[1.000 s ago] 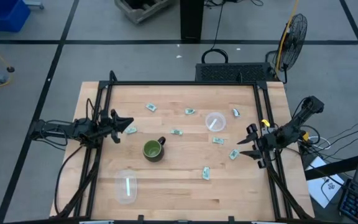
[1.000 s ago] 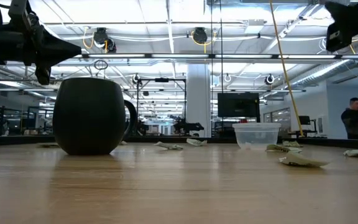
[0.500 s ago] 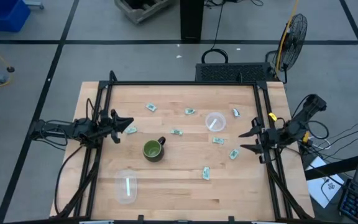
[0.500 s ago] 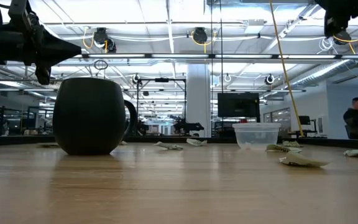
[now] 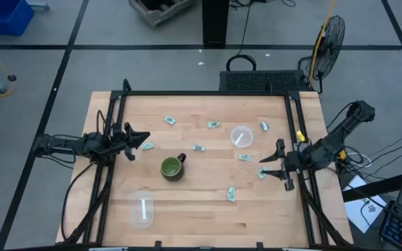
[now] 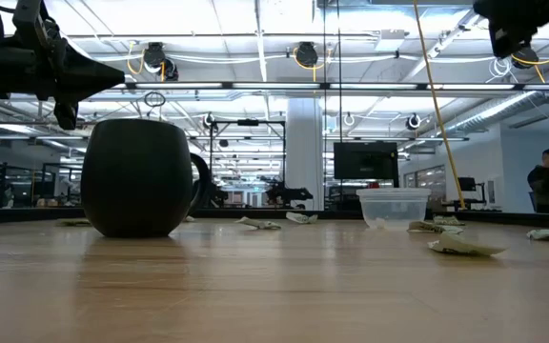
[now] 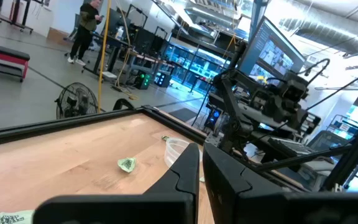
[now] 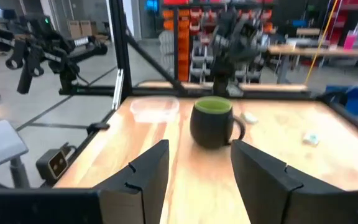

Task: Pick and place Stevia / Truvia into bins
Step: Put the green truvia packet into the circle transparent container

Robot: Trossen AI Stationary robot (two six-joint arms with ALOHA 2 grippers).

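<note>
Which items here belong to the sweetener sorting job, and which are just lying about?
Job:
- small pale green and white paper sachets, scattered
- round clear plastic cup
- clear plastic tub

Lying about:
- dark green ceramic mug with handle
- black fan beyond the table

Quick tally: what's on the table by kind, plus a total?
Sachets: 8
Clear bins: 2
Green mug: 1
Total: 11
</note>
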